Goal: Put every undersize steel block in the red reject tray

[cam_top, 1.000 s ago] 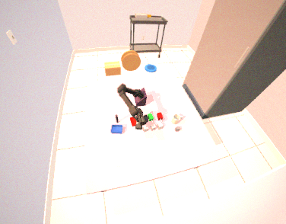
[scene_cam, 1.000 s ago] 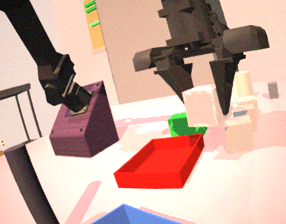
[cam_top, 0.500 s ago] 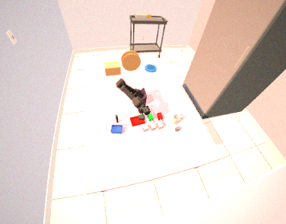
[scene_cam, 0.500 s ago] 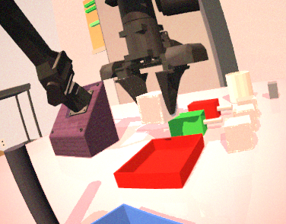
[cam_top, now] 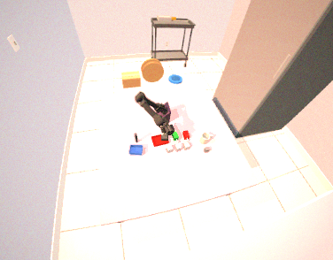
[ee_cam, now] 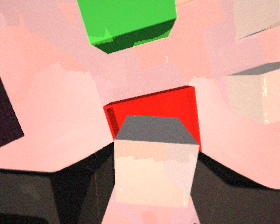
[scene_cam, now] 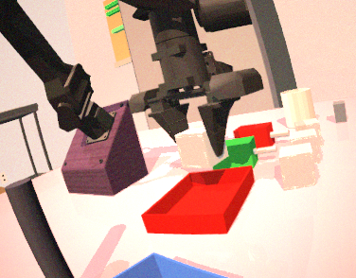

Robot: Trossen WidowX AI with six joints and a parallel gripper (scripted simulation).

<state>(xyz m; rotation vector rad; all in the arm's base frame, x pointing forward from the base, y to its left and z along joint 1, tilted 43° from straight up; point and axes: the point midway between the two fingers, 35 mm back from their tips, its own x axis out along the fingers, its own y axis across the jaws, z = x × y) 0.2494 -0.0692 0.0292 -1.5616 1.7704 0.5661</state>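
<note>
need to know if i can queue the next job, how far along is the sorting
Looks done: the green gauge is out of the gripper, and one block has been picked out.

In hand: the gripper holds a pale block above the table, close to the red tray.

Left: the tray shows no block, so this one probably goes in, then the arm withdraws.

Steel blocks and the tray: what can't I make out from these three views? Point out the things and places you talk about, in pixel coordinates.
- Bore of the block in the claw [scene_cam: 196, 137] [ee_cam: 155, 175]: no view shows a hole in it.
- Bores of the blocks beyond the tray [scene_cam: 297, 165]: washed out by glare in the exterior view, too small in the top view.
- Near part of the red tray [ee_cam: 161, 105]: hidden behind the held block in the wrist view.
- Blue tray [scene_cam: 158, 269]: cut off by the exterior view's bottom edge.
</note>
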